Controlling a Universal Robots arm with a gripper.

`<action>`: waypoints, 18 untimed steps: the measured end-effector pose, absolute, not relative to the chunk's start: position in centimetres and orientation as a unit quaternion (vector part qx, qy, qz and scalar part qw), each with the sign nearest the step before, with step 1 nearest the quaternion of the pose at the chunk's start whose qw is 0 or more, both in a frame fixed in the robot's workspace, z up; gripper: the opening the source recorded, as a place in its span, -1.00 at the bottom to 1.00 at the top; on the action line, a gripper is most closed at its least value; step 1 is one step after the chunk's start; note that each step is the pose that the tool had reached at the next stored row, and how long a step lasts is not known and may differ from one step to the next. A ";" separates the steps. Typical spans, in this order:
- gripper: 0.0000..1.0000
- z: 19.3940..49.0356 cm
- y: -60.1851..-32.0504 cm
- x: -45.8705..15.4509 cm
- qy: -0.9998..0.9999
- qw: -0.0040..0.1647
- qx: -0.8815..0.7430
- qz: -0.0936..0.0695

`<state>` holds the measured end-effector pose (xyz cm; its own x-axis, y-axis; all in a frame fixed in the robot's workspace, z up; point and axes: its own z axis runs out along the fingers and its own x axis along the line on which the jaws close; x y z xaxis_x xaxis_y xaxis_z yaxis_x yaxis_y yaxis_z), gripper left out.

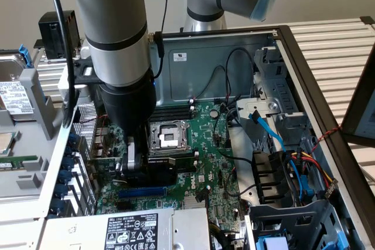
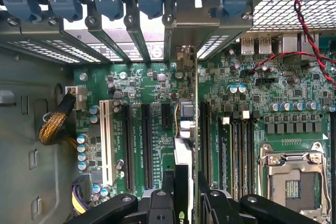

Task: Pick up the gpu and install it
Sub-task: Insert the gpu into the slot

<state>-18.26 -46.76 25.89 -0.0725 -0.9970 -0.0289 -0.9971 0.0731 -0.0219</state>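
The gripper pinches the gpu edge-on, low over the motherboard among the long slots. Seating it well likely means holding it upright, with its bracket square to the case's rear wall.

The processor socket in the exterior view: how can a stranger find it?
Look inside the open grey computer case, at the large green motherboard on its floor. Near the board's middle sits a square silver metal processor socket; no neighbour is square and shiny.
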 end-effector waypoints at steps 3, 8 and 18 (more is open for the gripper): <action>-0.47 25.9 -46.8 -18.3 0.732 0.018 -0.681 0.002; -0.47 25.9 -46.6 -18.3 0.732 0.017 -0.681 -0.002; -0.47 25.9 -46.6 -18.3 0.728 0.017 -0.686 -0.002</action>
